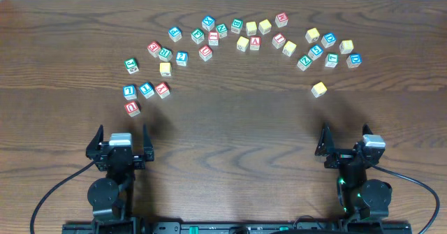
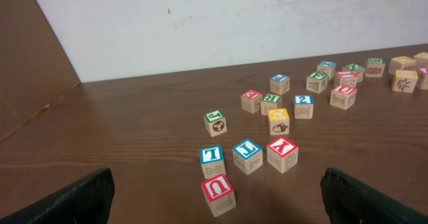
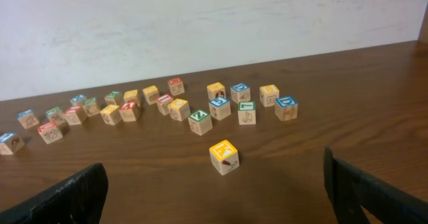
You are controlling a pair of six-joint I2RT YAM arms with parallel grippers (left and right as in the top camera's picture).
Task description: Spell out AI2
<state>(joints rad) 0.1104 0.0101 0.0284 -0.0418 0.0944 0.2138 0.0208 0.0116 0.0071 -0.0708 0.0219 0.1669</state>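
mistaking one cube for another is your main risk here: the lettered wooden blocks lie scattered in a loose arc across the far half of the table, many turned or upside down to you, so a z could pass for a 2 and an l for an i. your blue i block sits in a tight row, just beside the blue l block and the red y block, with the red u block close in front; fingers coming down there could nudge a neighbour or pinch two at once. the blue 2 block stands further back, near a yellow block. what reads like a red a block is packed into the middle cluster with others just beside it, so a clean grasp looks tight; check that letter before you commit. your left gripper and right gripper both sit near the front edge, jaws spread wide and holding nothing, well apart from every block. nothing of ai2 is laid out yet
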